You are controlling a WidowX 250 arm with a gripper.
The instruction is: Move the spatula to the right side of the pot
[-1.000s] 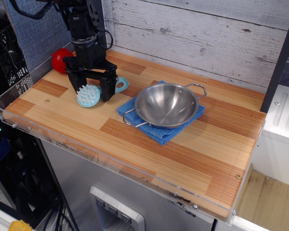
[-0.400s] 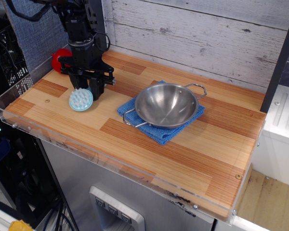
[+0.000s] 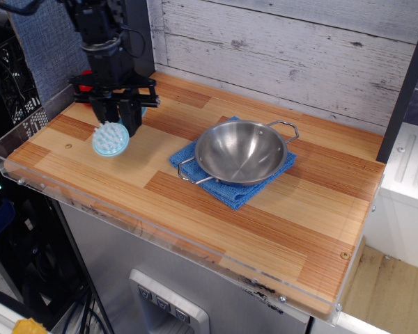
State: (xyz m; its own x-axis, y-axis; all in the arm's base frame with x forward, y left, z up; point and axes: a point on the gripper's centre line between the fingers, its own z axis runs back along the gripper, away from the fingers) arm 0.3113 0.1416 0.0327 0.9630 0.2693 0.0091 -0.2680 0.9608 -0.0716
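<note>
1 spatula (image 3: 110,139), 1 pot (image 3: 241,152), prob. gripped.

Even, fairly bright light falls from above, with no hard-edged shadows. The worktop (image 3: 216,202) carries a mild sheen along its clear front lip. The pot (image 3: 241,151) shows soft highlights on its rim and a darker reflection inside, and it casts a faint shadow onto the blue cloth (image 3: 226,188). The dark pincer (image 3: 117,118) loses detail in its own black tones. The left background is dim. Focus is sharp across the surface, with slight graininess overall.
</note>
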